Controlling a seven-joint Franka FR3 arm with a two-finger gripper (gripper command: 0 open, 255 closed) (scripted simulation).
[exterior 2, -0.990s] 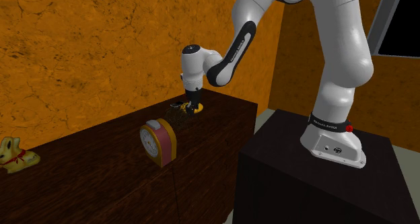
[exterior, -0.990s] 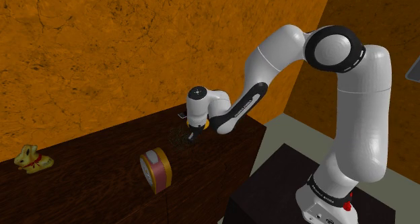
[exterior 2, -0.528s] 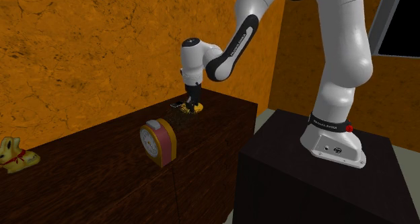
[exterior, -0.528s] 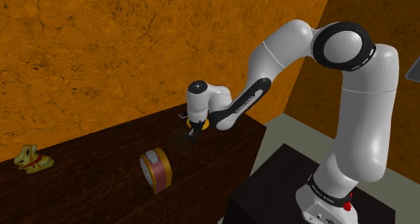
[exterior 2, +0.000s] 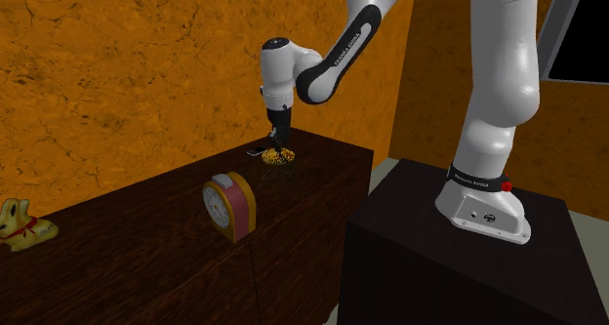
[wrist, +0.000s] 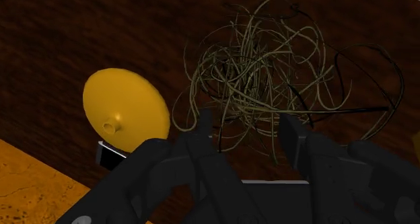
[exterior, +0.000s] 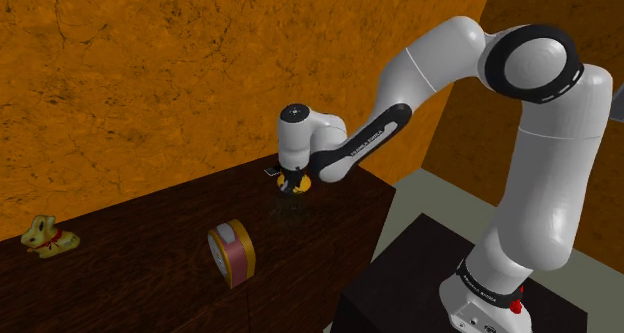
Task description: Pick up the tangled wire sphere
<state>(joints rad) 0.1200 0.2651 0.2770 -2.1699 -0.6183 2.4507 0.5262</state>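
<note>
**Operator:** Report the state of the jaws.

**Technician:** The gripper (wrist: 249, 125) points down at the dark wooden table (wrist: 60, 27). The jaws are partly open above the tangled wire sphere (wrist: 262, 68). No strands are caught between the two black fingers (wrist: 204, 132).

**Operator:** Give the location of the sphere.

**Technician:** It is directly beneath the jaws, about midway between the table's back and front edges, toward the table's end at the shoulder view's right. Its loops spread wider than the fingers on both sides. I cannot tell whether the lowest loops touch the table.

**Operator:** List adjacent items.

**Technician:** A yellow domed object (wrist: 124, 105) sits on the table just beside the sphere, clear of the fingers. A pink-and-gold clock (exterior: 232, 253) stands upright, well apart from the sphere, toward the shoulder view's left. A gold rabbit figure (exterior: 48, 236) sits farther along, near the left end. The black stand (exterior: 420, 271) is beside the table's right end. An orange wall (exterior: 150, 71) rises behind the table.
</note>
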